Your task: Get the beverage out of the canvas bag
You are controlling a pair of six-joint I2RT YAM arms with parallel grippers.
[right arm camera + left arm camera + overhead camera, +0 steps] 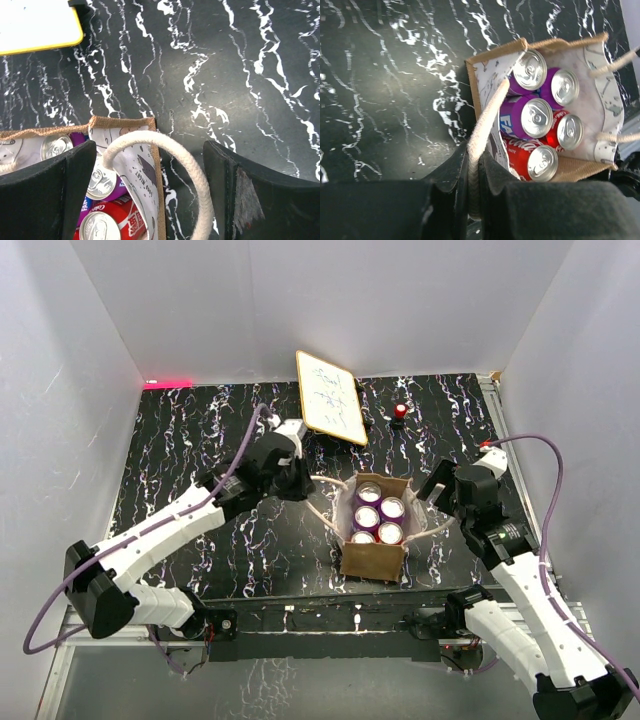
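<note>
The bag [372,562] stands upright near the middle of the table [190,440], between my two arms and nearer the front edge than the back wall. Its mouth is open. Five cans [366,517] stand inside, packed close, silver tops up. In the left wrist view I see a purple can [517,120] beside a red can [520,152]. All the cans sit below the rim.

The left handle [487,112] runs from the bag's rim up to the left gripper [300,483]. In the wrist view its fingers [447,175] are clenched on the rope, which is pinched between the pads. That gripper sits just off the bag's left side.

The right handle [165,144] arches up off the other rim. The right gripper [150,150] is just beside the bag's right side with its fingers [75,170] spread wide. The rope loop passes through the gap between them, and I see no pad touching it. The overhead view puts this gripper [437,495] near the bag's far right corner.

A framed whiteboard [330,397] with faint scribbles leans at the back of the table, well apart from the bag. A small red thing [400,411] on a dark base sits to its right. A red light strip [168,383] glows at the table's back left edge.
</note>
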